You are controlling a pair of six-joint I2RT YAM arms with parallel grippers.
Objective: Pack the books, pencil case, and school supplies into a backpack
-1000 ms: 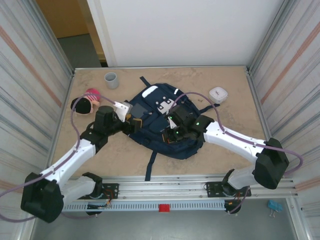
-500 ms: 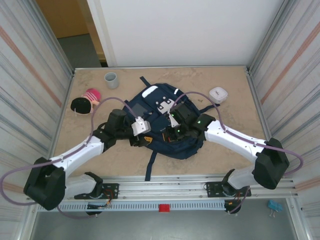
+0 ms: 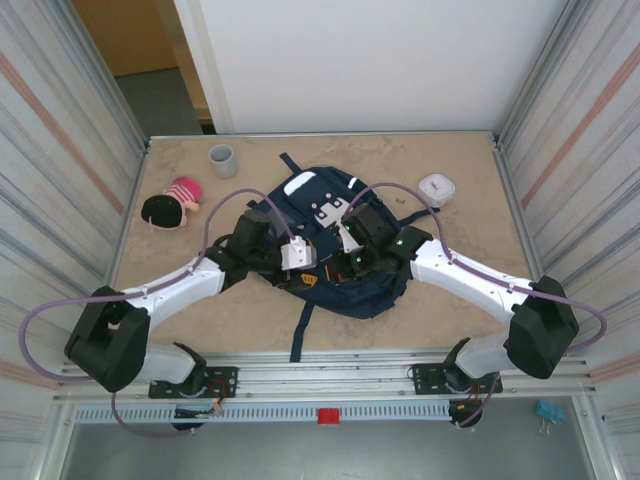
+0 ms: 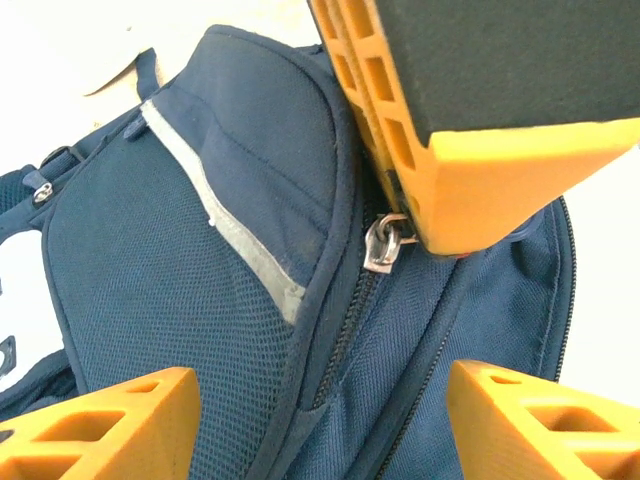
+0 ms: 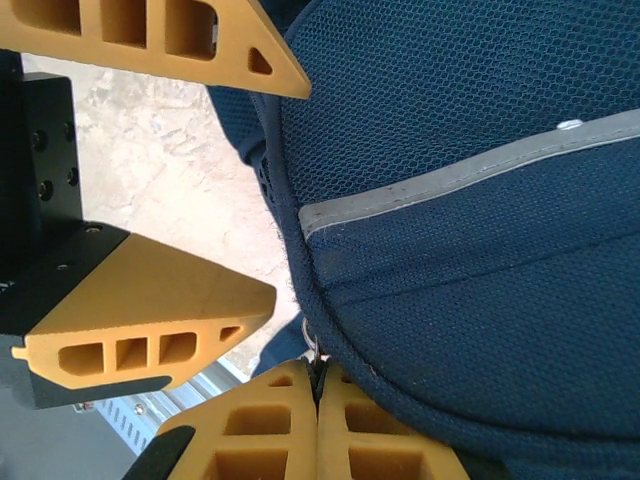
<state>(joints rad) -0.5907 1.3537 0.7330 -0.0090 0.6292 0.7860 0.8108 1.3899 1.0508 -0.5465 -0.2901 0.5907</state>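
The navy backpack [image 3: 330, 235] with grey stripes lies flat in the middle of the table. My right gripper [image 3: 338, 268] is at its near edge, shut on the metal zipper pull [image 4: 385, 245], whose ring [image 5: 312, 352] shows just above the closed fingertips [image 5: 300, 420]. My left gripper [image 4: 320, 400] hovers open right beside it, with its fingers on either side of the closed zipper line [image 4: 350, 330] and nothing between them. The books are out of view. A pink and black soft pouch [image 3: 172, 203], which may be the pencil case, lies at the far left.
A grey cup [image 3: 222, 158] stands at the back left. A small white object [image 3: 437, 189] lies at the back right. A dark strap [image 3: 302, 330] trails from the backpack toward the near rail. Metal walls close in both sides.
My left arm has swung right, from the backpack's left side to its near edge beside the right gripper. The right gripper has stayed shut in place.
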